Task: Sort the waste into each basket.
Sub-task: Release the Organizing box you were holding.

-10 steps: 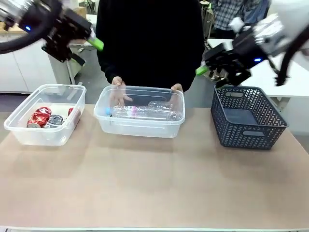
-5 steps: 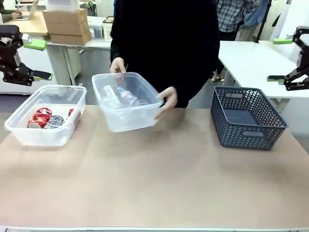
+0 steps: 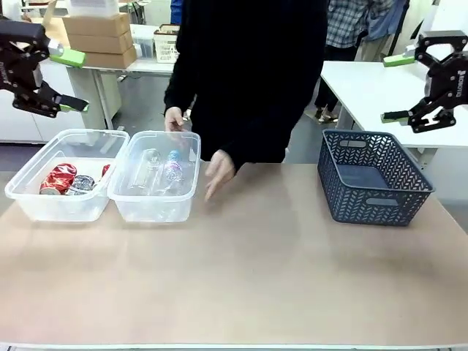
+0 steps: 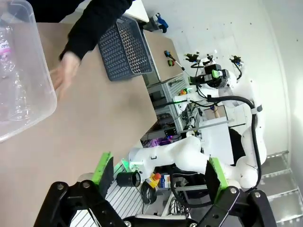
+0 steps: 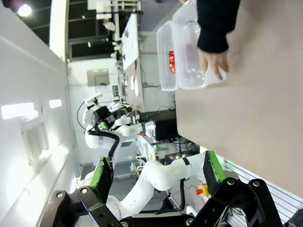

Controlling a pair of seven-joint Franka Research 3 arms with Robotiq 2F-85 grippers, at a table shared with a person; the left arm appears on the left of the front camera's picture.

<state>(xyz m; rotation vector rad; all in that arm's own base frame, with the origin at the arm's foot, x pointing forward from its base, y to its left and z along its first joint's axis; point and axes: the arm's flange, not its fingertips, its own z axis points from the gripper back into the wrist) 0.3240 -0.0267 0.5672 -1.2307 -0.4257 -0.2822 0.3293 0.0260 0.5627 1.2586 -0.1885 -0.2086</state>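
On the table's (image 3: pixel 241 270) left side, two clear tubs sit touching: the far-left tub (image 3: pixel 44 203) holds crushed red and silver cans (image 3: pixel 64 178), the next tub (image 3: pixel 150 208) holds clear plastic bottles (image 3: pixel 159 170). A person's hand (image 3: pixel 174 118) grips its far rim; the other hand (image 3: pixel 218 174) hovers beside it. Raised at either edge, the left claw (image 3: pixel 64 79) and right claw (image 3: pixel 393 88) gape apart, empty. The front view shows the dark lattice basket's (image 3: pixel 373 194) inside.
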